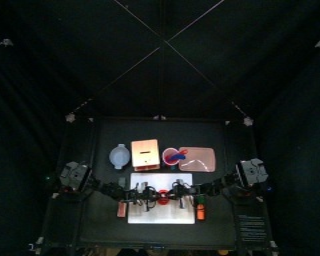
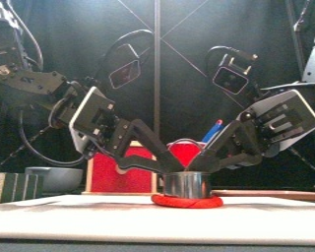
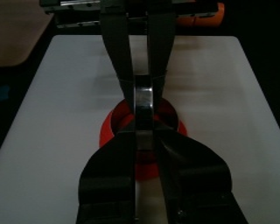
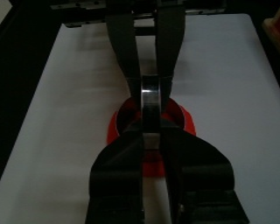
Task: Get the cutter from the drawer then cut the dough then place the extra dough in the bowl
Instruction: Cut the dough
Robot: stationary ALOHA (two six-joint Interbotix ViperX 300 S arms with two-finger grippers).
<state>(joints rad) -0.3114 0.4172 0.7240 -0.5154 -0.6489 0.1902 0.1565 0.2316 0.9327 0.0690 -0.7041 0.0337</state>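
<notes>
The left gripper point(image 2: 164, 169) pinched the cutter point(image 2: 187, 185) at its top, jaws almost together. The cutter stood upright on the red dough point(image 2: 187, 202), mid white cutting board point(image 2: 55, 212). The right gripper point(image 2: 209, 167) pinched it likewise, so 2 grippers met there.

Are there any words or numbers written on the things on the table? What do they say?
None: no word, number, label or sign can be read in any view.
The cutter, the red dough and the white board are plain.
The wooden box, the bowl and the pink tray are too small to tell, but no print shows on them.
</notes>
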